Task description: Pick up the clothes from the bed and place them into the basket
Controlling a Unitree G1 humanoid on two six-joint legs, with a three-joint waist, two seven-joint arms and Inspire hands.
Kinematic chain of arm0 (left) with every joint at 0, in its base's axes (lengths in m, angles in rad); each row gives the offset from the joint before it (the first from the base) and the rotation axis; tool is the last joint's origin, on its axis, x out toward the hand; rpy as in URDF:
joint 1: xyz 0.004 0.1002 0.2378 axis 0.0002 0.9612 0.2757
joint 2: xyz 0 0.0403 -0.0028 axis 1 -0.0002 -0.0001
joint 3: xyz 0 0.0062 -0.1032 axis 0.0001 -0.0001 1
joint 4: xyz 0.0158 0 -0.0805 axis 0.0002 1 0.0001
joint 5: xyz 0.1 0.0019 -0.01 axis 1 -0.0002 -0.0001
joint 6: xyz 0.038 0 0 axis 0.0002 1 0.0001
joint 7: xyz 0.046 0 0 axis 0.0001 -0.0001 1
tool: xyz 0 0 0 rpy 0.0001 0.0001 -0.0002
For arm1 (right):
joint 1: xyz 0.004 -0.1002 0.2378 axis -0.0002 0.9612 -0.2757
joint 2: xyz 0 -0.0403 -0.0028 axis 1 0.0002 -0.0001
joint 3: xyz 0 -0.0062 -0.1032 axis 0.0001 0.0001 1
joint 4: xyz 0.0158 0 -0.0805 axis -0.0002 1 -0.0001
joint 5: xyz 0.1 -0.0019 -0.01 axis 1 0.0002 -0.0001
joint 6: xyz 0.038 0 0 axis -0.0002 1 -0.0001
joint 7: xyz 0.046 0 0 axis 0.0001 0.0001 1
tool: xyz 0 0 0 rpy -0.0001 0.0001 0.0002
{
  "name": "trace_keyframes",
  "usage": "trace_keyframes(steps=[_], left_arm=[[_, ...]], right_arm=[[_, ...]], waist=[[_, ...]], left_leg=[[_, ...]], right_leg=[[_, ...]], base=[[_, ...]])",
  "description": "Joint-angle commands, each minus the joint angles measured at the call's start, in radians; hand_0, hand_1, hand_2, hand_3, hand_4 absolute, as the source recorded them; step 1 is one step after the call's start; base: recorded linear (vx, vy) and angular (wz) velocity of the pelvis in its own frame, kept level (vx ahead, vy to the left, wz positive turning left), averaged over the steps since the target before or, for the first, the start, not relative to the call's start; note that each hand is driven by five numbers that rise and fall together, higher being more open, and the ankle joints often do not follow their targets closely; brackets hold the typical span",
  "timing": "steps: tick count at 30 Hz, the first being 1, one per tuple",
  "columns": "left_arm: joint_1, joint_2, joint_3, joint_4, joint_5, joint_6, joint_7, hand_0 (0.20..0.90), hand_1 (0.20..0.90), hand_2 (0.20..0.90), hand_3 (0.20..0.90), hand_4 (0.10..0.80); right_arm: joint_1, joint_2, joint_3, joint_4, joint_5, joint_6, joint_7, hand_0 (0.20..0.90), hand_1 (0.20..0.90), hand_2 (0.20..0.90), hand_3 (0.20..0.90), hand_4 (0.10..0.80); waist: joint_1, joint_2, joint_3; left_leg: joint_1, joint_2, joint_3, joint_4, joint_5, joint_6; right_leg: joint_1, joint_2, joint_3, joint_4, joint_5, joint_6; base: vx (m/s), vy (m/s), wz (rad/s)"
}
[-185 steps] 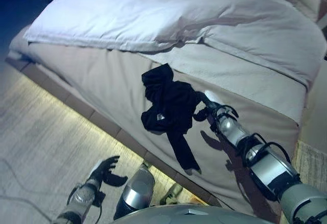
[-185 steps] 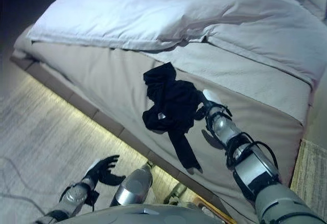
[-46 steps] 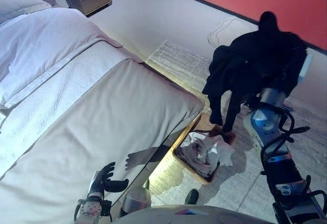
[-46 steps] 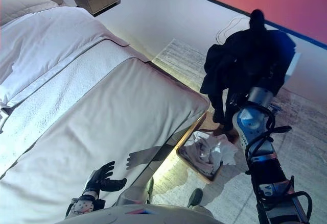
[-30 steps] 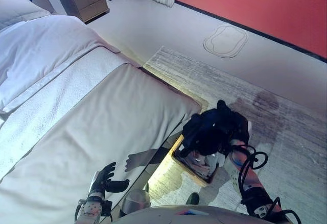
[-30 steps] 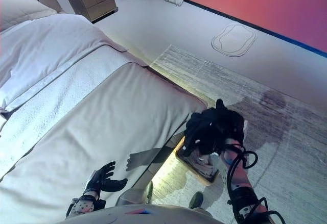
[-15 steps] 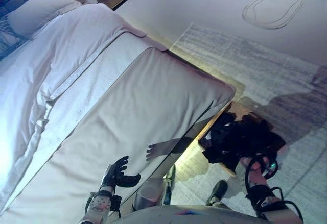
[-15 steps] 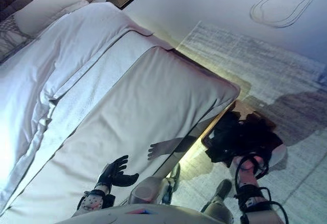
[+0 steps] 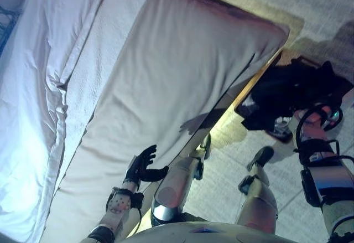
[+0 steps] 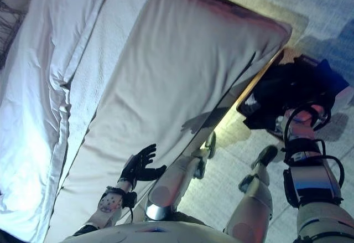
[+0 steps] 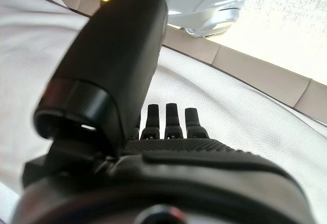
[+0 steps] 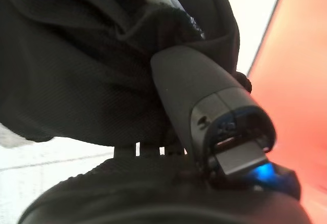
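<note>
A black garment (image 9: 290, 93) lies bunched over the basket (image 9: 256, 82) on the floor by the bed's foot corner. A bit of white cloth (image 9: 247, 104) shows under it. My right hand (image 9: 316, 117) reaches down into the garment from the right. In the right wrist view its thumb (image 12: 191, 89) pins a fold of the black garment (image 12: 76, 66), with the fingers buried in the cloth. My left hand (image 9: 142, 165) hovers open over the bed's near edge, its fingers (image 11: 168, 119) straight and holding nothing. I see no clothes on the bed.
The bed (image 9: 182, 60) with its beige cover fills the middle, and a white duvet (image 9: 33, 88) lies on its left. A lit strip runs along the bed frame beside the basket. Pale rug and floor (image 9: 332, 10) lie beyond the basket.
The right hand has brought the black garment over from the bed, which now rests over the basket. The camera has turned right towards the basket. The left hand has risen and is now over the bed.
</note>
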Motion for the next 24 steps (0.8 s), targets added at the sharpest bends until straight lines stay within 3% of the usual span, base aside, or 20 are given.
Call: trace_keyframes(steps=[1,13,14,19,24], left_arm=[[0.036,0.092,-0.006,-0.06,-0.075,-0.052,0.009,0.9,0.9,0.9,0.9,0.8],[0.035,0.102,-0.002,-0.075,-0.128,-0.015,-0.061,0.9,0.9,0.9,0.9,0.8],[0.035,0.103,-0.005,-0.071,-0.128,-0.012,-0.064,0.9,0.9,0.9,0.9,0.8],[0.043,0.101,0.01,-0.038,-0.108,-0.01,-0.064,0.9,0.9,0.9,0.9,0.8],[0.029,0.094,0.054,0.016,-0.09,0.01,-0.068,0.9,0.9,0.9,0.9,0.8]], right_arm=[[-0.116,-0.146,0.085,-0.032,-0.012,0.0,0.027,0.9,0.9,0.9,0.9,0.8],[-0.103,-0.142,0.064,-0.004,-0.007,0.069,0.114,0.9,0.9,0.9,0.9,0.8],[-0.084,-0.133,0.055,0.0,0.001,0.061,0.124,0.9,0.9,0.9,0.9,0.8],[0.011,-0.068,0.024,0.008,0.049,0.056,0.19,0.9,0.9,0.9,0.9,0.8],[0.174,0.067,0.02,0.029,0.072,-0.017,0.294,0.9,0.9,0.9,0.9,0.8]], waist=[[-0.01,0.026,0.043],[-0.03,0.034,0.043],[-0.031,0.037,0.042],[-0.039,0.011,0.023],[-0.051,-0.047,-0.023]], left_leg=[[-0.142,-0.052,-0.101,0.055,0.061,-0.025],[-0.093,-0.05,-0.096,0.03,0.062,-0.039],[-0.093,-0.046,-0.09,0.025,0.087,-0.032],[-0.051,-0.034,-0.087,0.006,0.082,-0.038],[0.021,-0.01,-0.085,-0.029,0.067,-0.047]], right_leg=[[0.039,-0.037,-0.063,0.163,-0.138,0.033],[0.044,-0.054,-0.034,0.174,-0.143,0.047],[0.047,-0.05,-0.048,0.162,-0.113,0.037],[0.102,-0.038,-0.051,0.124,-0.107,0.04],[0.192,-0.01,-0.068,0.06,-0.1,0.038]], base=[[-0.041,0.018,-0.02],[0.008,0.057,0.01],[-0.05,0.066,0.02],[0.036,-0.008,0.05],[0.068,-0.062,-0.01]])
